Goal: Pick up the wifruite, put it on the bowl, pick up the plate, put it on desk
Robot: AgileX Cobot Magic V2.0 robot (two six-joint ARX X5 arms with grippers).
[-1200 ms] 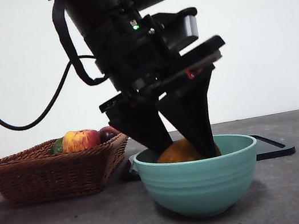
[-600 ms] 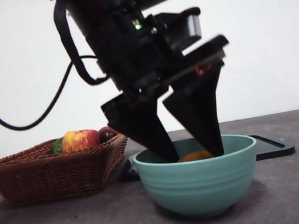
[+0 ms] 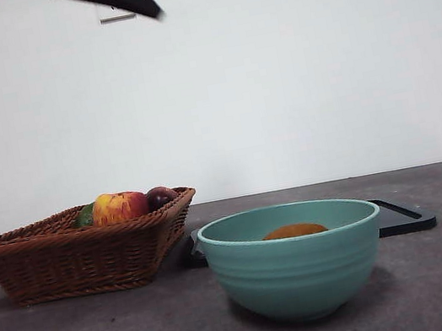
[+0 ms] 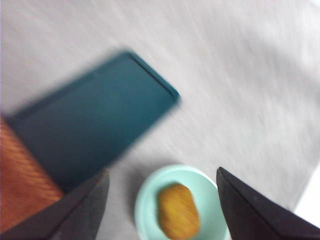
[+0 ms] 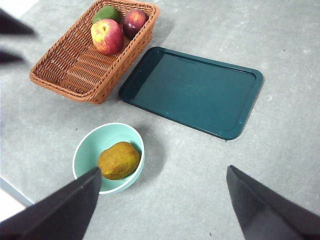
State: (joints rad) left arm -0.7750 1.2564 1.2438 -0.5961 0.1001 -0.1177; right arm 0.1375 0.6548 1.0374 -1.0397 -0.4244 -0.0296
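Small oval brown-tan wifruite [image 5: 118,160] lay inside the round ridged teal-green ceramic bowl [image 3: 297,276], skin dull and mottled, unheld. Left gripper [image 4: 162,200] hung high above the bowl, jaws spread wide, empty. Right gripper [image 5: 162,205] likewise wide and empty. Dark teal rectangular plate [image 5: 192,90] sat at the bowl's 1 o'clock on the grey mottled desk [image 5: 290,165].

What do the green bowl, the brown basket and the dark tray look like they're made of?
The bowl looks like glazed ceramic: smooth teal with faint ridges. The basket is woven wicker or rattan, its strands plainly visible. The tray seems to be hard plastic, dark teal with a raised moulded rim, though painted metal is possible.
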